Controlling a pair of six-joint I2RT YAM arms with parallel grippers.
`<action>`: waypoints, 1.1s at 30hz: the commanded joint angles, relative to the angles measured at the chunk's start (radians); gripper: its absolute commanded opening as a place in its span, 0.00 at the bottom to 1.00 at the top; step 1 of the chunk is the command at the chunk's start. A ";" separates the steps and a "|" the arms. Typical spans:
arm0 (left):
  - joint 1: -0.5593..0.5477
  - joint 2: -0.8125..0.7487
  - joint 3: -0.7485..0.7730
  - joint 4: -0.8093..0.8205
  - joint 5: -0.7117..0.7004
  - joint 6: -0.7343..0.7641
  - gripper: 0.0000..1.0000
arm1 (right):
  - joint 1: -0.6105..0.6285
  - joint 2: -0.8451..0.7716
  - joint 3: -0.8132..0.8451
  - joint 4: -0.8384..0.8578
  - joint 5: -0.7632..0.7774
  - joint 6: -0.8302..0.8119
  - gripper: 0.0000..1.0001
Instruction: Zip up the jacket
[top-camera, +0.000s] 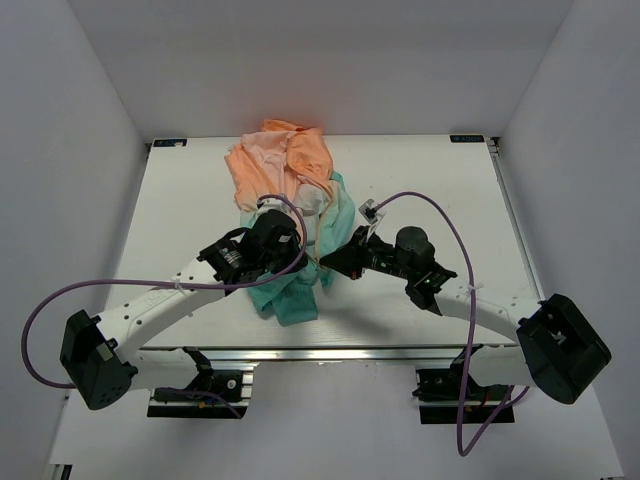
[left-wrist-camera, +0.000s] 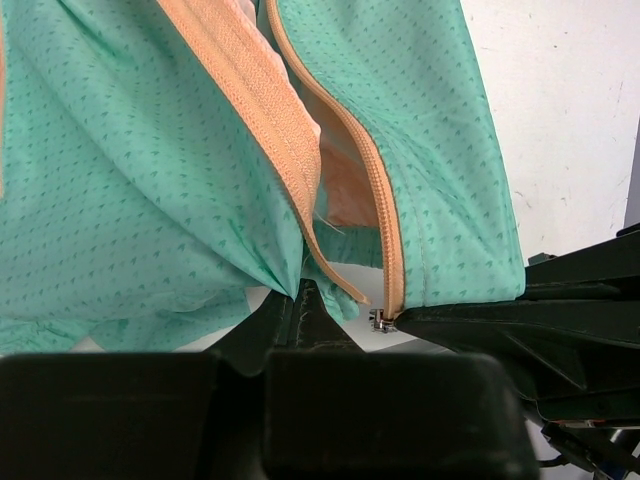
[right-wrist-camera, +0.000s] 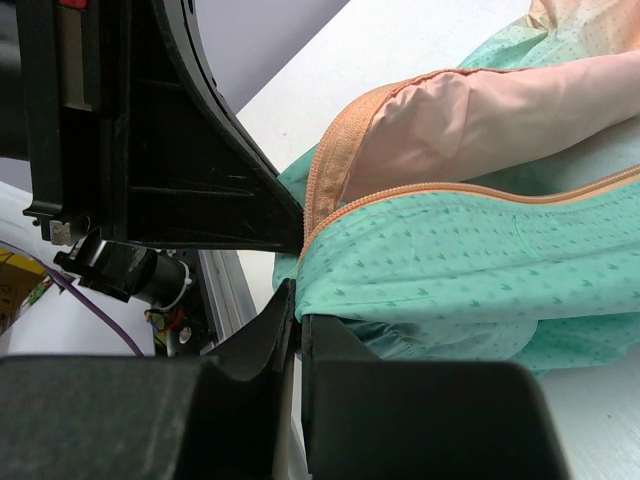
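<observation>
The jacket lies bunched mid-table, its orange part far and its teal hem near. My left gripper and right gripper meet at that hem. In the left wrist view, the left gripper is shut on a pinch of teal fabric beside the left zipper tape. The right zipper tape ends at a small metal slider, where the right gripper's black fingers reach in. In the right wrist view, the right gripper is shut on the teal hem just below the zipper's end. The zipper stands open.
The white table is walled by grey panels at the back and sides. An aluminium rail runs along the near edge. Purple cables loop over both arms. The left arm's black wrist fills the right wrist view's upper left.
</observation>
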 joint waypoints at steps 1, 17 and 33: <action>-0.003 -0.011 0.022 0.018 0.010 0.009 0.00 | 0.007 0.003 0.044 0.049 -0.014 -0.019 0.00; -0.003 -0.017 -0.001 0.032 0.042 0.015 0.00 | 0.014 0.034 0.064 0.099 0.007 -0.008 0.00; -0.003 -0.042 -0.014 0.014 0.044 0.029 0.00 | 0.016 0.007 0.067 0.022 0.038 -0.051 0.00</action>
